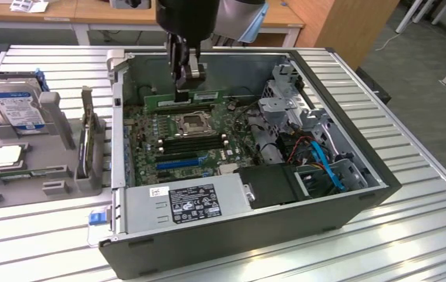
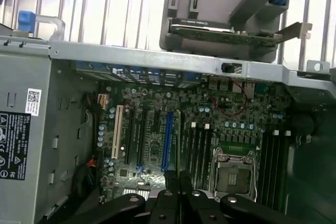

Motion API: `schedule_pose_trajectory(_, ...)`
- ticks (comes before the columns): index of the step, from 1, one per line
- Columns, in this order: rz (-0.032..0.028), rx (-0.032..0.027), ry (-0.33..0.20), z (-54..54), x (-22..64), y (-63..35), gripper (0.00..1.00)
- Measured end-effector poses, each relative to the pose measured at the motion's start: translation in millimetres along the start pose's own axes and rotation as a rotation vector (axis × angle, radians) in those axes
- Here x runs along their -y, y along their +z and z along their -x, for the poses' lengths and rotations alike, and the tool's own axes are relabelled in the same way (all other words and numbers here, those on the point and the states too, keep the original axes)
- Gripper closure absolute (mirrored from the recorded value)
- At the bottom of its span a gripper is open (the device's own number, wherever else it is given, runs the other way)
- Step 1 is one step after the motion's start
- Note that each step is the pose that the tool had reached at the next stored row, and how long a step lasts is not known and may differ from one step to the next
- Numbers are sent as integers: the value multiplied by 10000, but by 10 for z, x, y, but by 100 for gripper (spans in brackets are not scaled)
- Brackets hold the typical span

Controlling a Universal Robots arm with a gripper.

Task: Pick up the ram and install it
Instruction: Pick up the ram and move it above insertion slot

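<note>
The black fingers are clamped on the top edge of the long, thin green ram stick. The stick stands on edge at the far side of the open grey computer case, just beyond the square processor socket. The case rests on the slatted metal bench.

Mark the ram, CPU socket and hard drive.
ram [image 1: 207,97], exterior view, green board by its white label.
CPU socket [image 1: 190,123], exterior view, middle of its metal frame.
hard drive [image 1: 15,106], exterior view, its labelled front face.
</note>
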State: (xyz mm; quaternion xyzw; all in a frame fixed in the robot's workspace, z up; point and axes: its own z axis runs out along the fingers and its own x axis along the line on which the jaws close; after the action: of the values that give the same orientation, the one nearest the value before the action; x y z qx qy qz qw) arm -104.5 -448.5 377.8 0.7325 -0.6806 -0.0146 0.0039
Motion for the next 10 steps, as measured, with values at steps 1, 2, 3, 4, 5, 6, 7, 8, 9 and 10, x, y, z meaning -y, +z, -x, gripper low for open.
schedule_pose_trajectory(1,-1,2,88,1,0,0,88)
schedule_pose_trajectory(2,-3,5,204,1,0,0,88)
schedule_pose_trajectory(3,-7,10,344,2,0,1,88)
schedule_pose_trajectory(4,-10,14,494,2,0,1,88)
schedule_pose_trajectory(5,-13,17,642,2,0,1,88)
schedule_pose_trajectory(6,-14,19,740,2,0,0,88)
schedule_pose_trajectory(7,-14,19,741,2,0,0,88)
schedule_pose_trajectory(8,-14,18,742,2,0,0,88)
schedule_pose_trajectory(9,-14,18,741,2,0,0,88)
schedule_pose_trajectory(10,-14,18,743,2,0,0,88)
